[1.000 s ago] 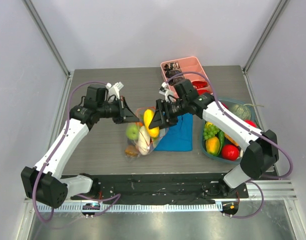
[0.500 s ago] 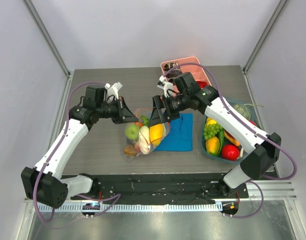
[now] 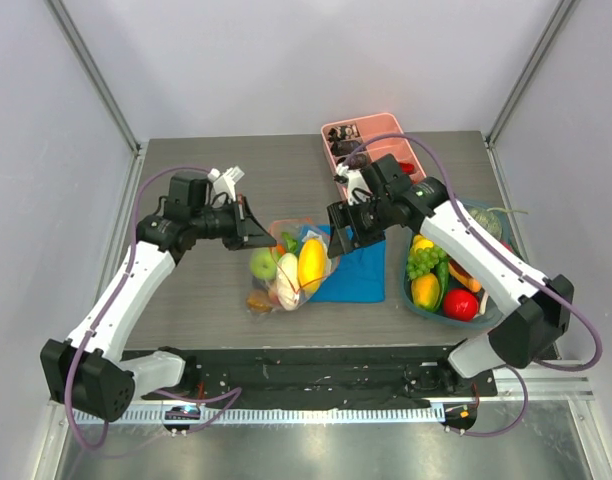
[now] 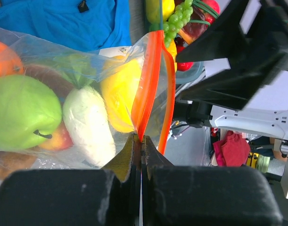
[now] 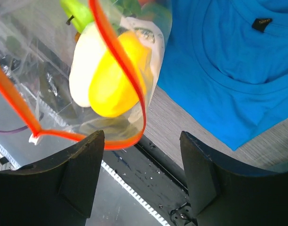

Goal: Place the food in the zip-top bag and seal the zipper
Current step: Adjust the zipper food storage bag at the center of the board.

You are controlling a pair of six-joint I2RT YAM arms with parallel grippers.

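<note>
- My left gripper (image 4: 140,141) pinches the zipper (image 4: 151,80) of the zip-top bag (image 3: 276,295)
- My right gripper (image 5: 141,141) hangs open, empty, over the blue cloth (image 3: 358,268) edge
- I see food (image 3: 310,264) inside the bag, and a basket (image 3: 483,318) on the right

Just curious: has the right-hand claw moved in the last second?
Yes. The right claw has pulled back right, off the zip-top bag, to above the blue cloth's edge.

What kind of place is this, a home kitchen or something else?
Probably a robot test cell, not a kitchen: a left arm and right arm bolted to the table, plain walls on metal posts, and toy fruit in a clear bag and a basket.
</note>
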